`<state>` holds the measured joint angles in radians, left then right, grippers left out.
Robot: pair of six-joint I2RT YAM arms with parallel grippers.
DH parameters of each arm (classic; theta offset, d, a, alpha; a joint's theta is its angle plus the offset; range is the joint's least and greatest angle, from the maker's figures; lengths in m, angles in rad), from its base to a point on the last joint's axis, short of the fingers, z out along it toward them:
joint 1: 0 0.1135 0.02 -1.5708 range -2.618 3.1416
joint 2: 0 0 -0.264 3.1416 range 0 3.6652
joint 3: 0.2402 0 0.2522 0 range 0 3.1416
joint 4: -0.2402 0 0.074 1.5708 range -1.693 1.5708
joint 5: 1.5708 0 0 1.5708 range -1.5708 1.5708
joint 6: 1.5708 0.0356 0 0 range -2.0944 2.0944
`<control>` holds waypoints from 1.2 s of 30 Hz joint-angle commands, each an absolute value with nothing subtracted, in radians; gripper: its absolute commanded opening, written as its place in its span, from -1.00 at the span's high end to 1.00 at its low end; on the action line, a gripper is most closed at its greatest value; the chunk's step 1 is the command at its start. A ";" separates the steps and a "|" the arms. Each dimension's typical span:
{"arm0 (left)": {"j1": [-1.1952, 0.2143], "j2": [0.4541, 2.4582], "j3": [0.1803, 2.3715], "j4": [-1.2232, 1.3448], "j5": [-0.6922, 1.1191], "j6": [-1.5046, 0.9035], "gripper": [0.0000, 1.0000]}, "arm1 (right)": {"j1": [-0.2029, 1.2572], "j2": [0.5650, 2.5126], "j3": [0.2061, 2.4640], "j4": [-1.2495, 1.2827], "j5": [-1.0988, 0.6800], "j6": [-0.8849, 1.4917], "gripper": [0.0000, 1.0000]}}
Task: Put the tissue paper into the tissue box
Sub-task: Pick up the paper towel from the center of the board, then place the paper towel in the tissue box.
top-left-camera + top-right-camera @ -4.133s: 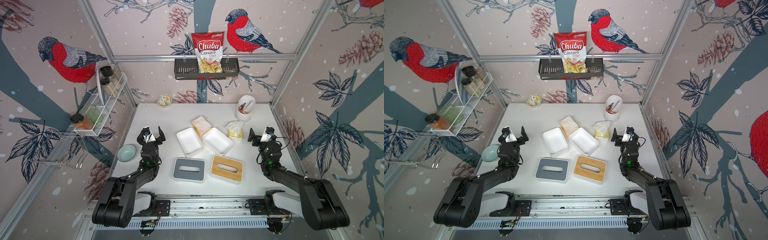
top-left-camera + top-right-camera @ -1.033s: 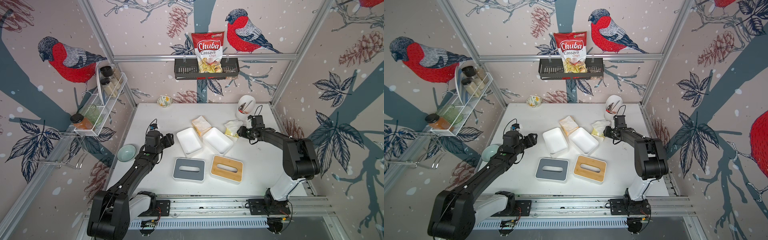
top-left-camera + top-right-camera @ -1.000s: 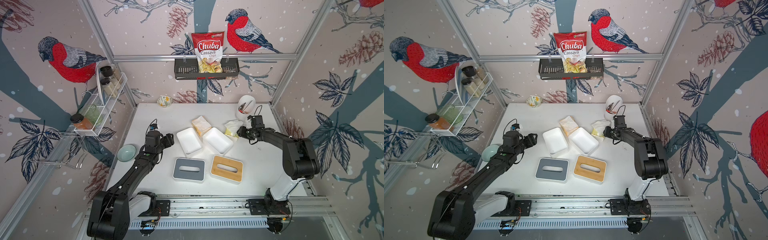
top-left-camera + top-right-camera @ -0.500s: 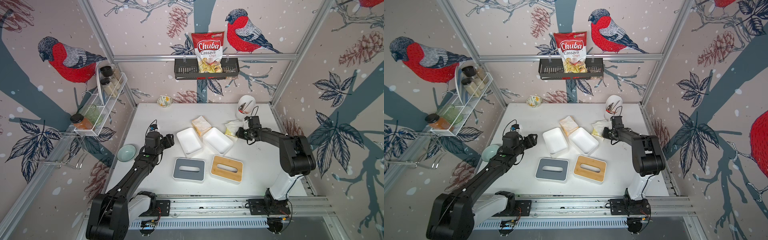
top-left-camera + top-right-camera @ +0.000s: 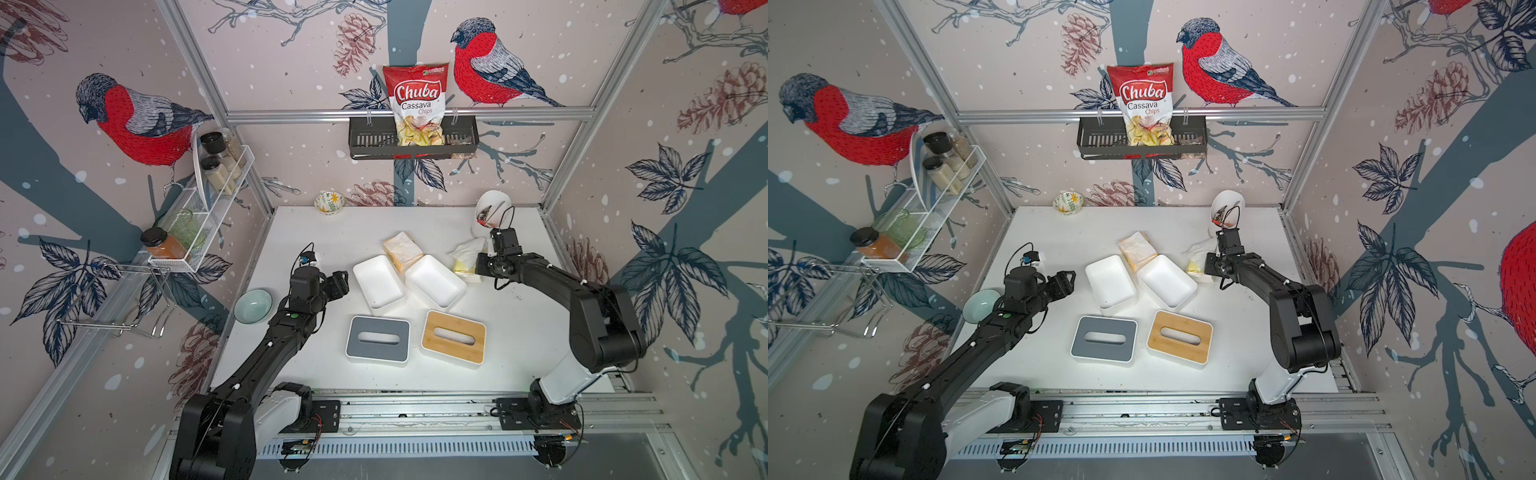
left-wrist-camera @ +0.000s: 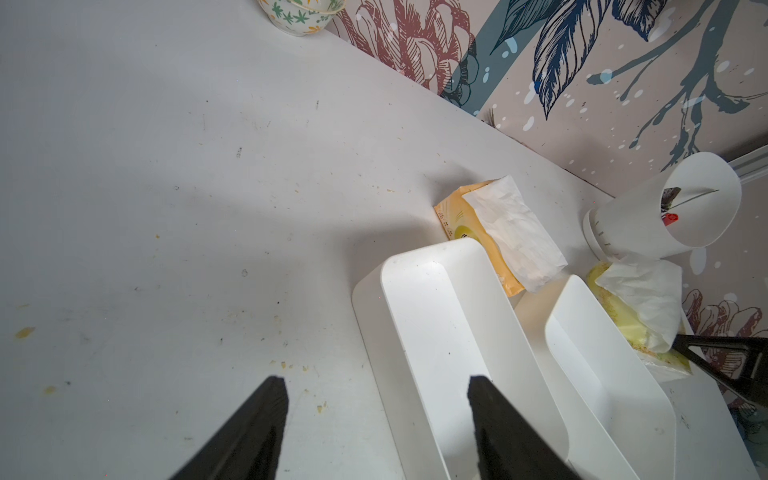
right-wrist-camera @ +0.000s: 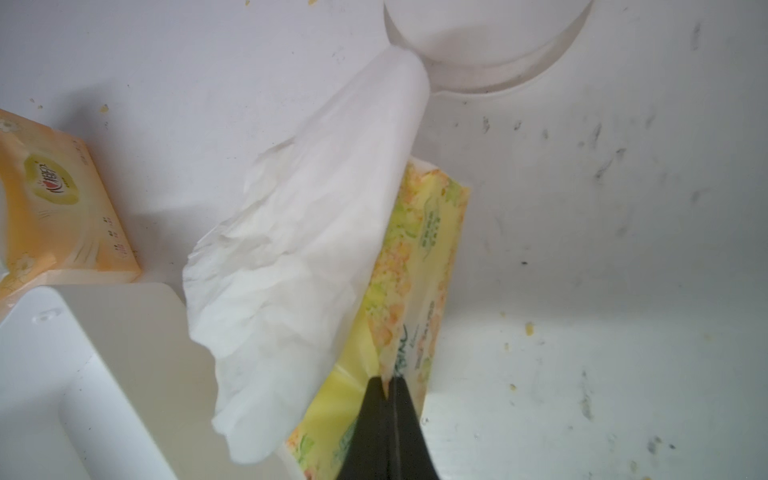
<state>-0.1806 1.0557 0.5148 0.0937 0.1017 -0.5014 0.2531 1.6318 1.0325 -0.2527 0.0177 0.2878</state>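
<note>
The right claw (image 7: 386,380) was seen pinched shut on the wrapper edge of the yellow-green tissue pack (image 7: 419,257); the pack was lying on the bench (image 7: 582,208) directly ahead of that claw, with a loose white tissue sheet (image 7: 311,232) draped from its top; an open white tissue box (image 7: 83,374) was found just beside the pack, on the side toward the left claw (image 6: 376,386), and the pack was outside it; an orange tissue pack (image 5: 402,250) was seen beyond that box. The left claw was held wide apart, with nothing between its fingers; a second open white box (image 6: 432,332) lay just ahead of it, one finger overlapping its wall in the wrist view; whether they touched could not be told. The grey lid (image 5: 377,338) and the bamboo lid (image 5: 453,336) were set behind both claws, nearer the arm bases.
</note>
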 commanded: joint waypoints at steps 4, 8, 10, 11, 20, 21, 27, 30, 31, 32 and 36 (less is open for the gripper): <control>-0.186 1.048 0.508 0.108 0.112 -0.513 -0.44 | 0.343 1.557 1.101 -0.405 0.232 0.275 1.00; -0.187 1.033 0.500 0.116 0.114 -0.520 -0.44 | 0.414 1.520 1.175 -0.499 0.314 0.263 1.00; -0.187 1.029 0.496 0.126 0.122 -0.525 -0.44 | 0.439 1.507 1.209 -0.543 0.330 0.257 1.00; -0.187 1.032 0.494 0.127 0.127 -0.528 -0.44 | 0.454 1.501 1.224 -0.564 0.337 0.251 1.00; -0.187 1.031 0.466 0.165 0.154 -0.544 -0.42 | 0.548 1.423 1.274 -0.625 0.132 0.202 1.00; -0.187 1.031 0.465 0.166 0.157 -0.545 -0.42 | 0.558 1.421 1.275 -0.628 0.133 0.195 1.00; -0.187 1.032 0.460 0.173 0.167 -0.552 -0.43 | 0.609 1.447 1.271 -0.667 0.162 0.158 1.00; -0.189 1.033 0.457 0.184 0.176 -0.555 -0.43 | 0.630 1.486 1.265 -0.679 0.204 0.157 1.00; -0.188 1.033 0.458 0.186 0.179 -0.558 -0.42 | 0.637 1.501 1.263 -0.684 0.220 0.156 1.00; -0.188 1.034 0.458 0.186 0.181 -0.558 -0.42 | 0.644 1.518 1.263 -0.690 0.236 0.154 1.00; -0.189 1.032 0.458 0.184 0.179 -0.557 -0.42 | 0.670 1.574 1.270 -0.697 0.270 0.146 1.00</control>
